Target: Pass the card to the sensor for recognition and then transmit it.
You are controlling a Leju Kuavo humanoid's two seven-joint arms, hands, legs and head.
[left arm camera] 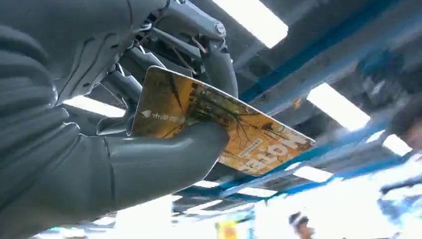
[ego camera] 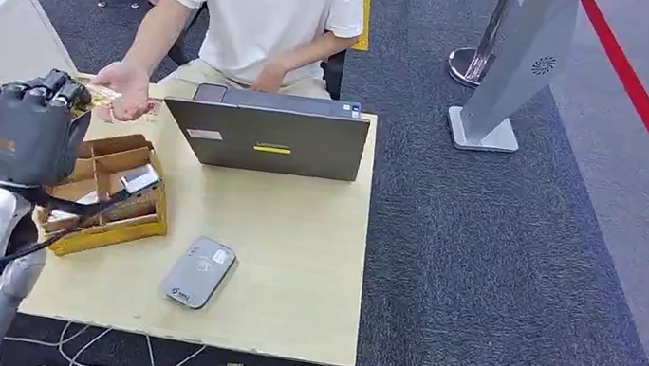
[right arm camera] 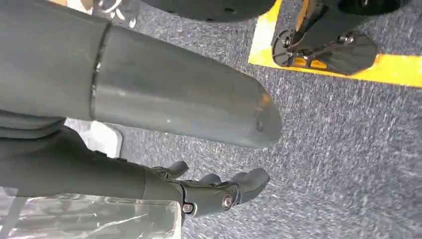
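Left hand [ego camera: 27, 127] raised above the worktop's [ego camera: 291, 255] left part, back of the hand toward the head camera. The card [left arm camera: 219, 122], orange-yellow with dark branching print, is pinched flat: thick grey thumb [left arm camera: 164, 159] pressed on one face, darker fingers [left arm camera: 219, 64] behind the opposite face. Roughly half the card juts free past the thumb tip; the gripped end sits deep in the hand. In the head view a sliver of the card [ego camera: 103, 95] shows beyond the fingertips, right beside a person's open palm [ego camera: 126, 86] reached out over the far left corner of the worktop. Contact between card and palm: cannot tell.

Right hand [right arm camera: 199, 191] hangs over grey carpet [right arm camera: 338, 149]; fingers loosely curled, apart from the thumb [right arm camera: 189, 104], nothing in them.

On the worktop: grey sensor pad [ego camera: 198, 272] near the front edge, well apart from the card; wooden compartment box [ego camera: 113, 192] below the left hand; open laptop [ego camera: 265, 134] at the far edge, lid back facing the robot.
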